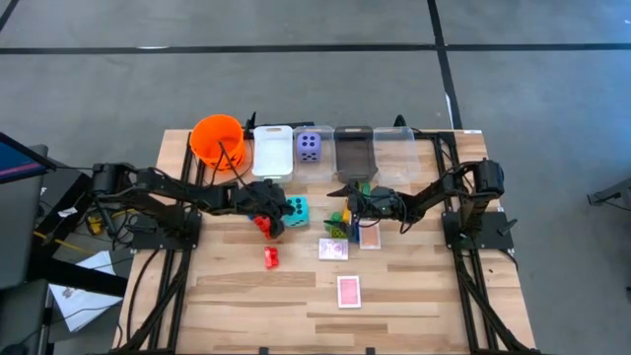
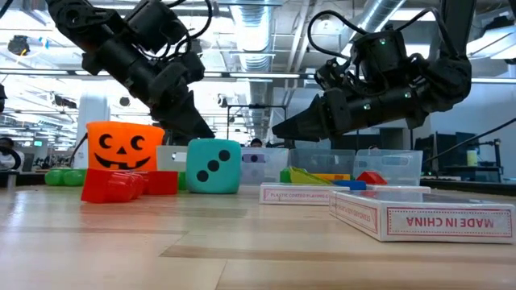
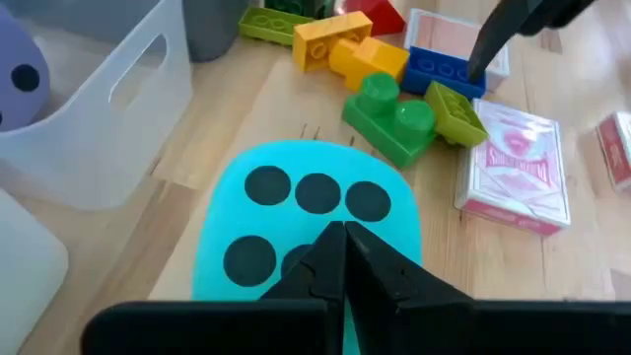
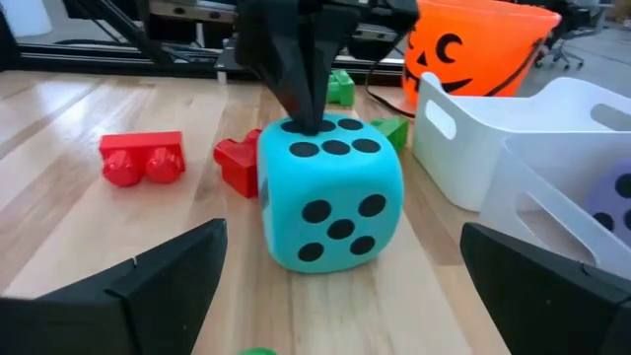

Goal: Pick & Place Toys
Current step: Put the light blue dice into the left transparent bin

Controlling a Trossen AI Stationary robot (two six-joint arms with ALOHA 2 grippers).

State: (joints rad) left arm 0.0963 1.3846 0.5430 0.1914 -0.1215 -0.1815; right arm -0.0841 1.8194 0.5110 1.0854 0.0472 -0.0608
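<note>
Toys mostly unsorted: purple die (image 1: 309, 147) sits in a bin (image 1: 310, 170), but teal die (image 1: 295, 210), bricks (image 1: 347, 219) and cards (image 1: 349, 291) lie loose on the surface (image 1: 246, 296). Left gripper (image 4: 311, 118), fingers together, tips on the teal die's top; right gripper (image 1: 354, 204) spread wide, empty, by the bricks.

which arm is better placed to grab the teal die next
Probably the right. Its claw is open and faces the teal die with nothing between. The left claw is shut, its tips pressed on the die's top, so it would have to lift and open first.
</note>
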